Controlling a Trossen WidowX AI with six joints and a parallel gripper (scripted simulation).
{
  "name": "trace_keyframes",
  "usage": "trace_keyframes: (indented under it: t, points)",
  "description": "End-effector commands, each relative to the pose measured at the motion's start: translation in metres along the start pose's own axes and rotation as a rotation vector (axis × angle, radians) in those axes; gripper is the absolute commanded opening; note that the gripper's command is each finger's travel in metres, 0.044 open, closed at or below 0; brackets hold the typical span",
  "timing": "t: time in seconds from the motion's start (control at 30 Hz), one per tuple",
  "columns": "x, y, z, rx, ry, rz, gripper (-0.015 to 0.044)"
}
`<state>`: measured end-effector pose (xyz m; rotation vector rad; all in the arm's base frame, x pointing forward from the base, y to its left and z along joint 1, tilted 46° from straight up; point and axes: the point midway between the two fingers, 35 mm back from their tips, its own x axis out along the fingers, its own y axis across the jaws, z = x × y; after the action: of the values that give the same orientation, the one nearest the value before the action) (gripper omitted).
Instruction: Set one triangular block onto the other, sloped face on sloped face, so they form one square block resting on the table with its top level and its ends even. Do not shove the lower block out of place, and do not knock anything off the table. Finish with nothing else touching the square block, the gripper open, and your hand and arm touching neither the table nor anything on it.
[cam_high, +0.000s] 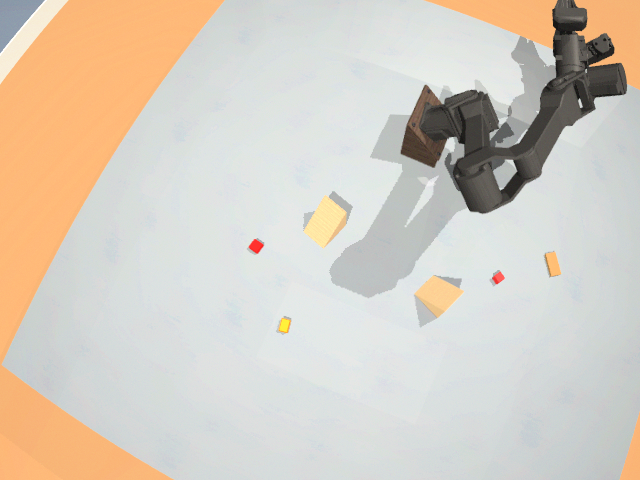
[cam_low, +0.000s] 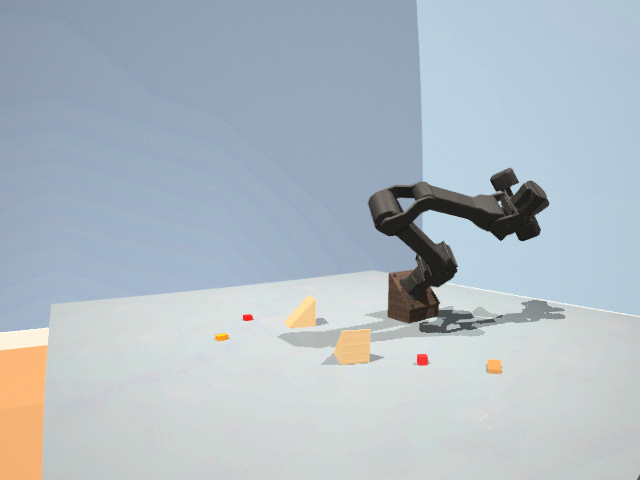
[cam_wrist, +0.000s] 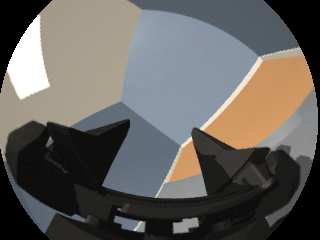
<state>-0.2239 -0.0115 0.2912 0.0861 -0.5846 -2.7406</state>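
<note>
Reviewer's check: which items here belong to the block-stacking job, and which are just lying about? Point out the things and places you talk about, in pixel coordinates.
For the job:
- two triangular blocks (cam_high: 323, 219) (cam_low: 303, 315)
- claw (cam_wrist: 162, 127)

Just lying about:
- two red blocks (cam_high: 255, 246) (cam_low: 247, 317)
- yellow block (cam_high: 284, 325) (cam_low: 221, 336)
- orange block (cam_high: 552, 264) (cam_low: 494, 366)

pale blue walls (cam_low: 527, 129) (cam_wrist: 185, 65) around an orange wooden floor (cam_high: 93, 129) (cam_low: 20, 413) (cam_wrist: 280, 90)
a cream skirting strip (cam_high: 28, 38) (cam_low: 23, 338) (cam_wrist: 222, 112) edges the floor; the exterior view shows one wall darker, meeting a lighter one at an upright corner. in the wrist view, a bright white patch (cam_wrist: 29, 65) glows on a beige surface (cam_wrist: 90, 50).
</note>
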Motion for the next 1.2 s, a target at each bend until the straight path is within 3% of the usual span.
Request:
trace_keyframes:
  t: [0.0,0.23,0.5,0.83,1.17]
  points:
    - [0.000,-0.001,0.000,0.000,-0.001,-0.004,0.0426]
    - [-0.017,-0.054,0.025,0.004,-0.070,-0.251,0.0440]
    - [-0.074,-0.129,0.058,0.028,-0.176,-0.643,0.0440]
    - [-0.185,-0.186,0.080,0.091,-0.302,-1.103,0.0440]
    - [-0.318,-0.193,0.076,0.196,-0.431,-1.543,0.0440]
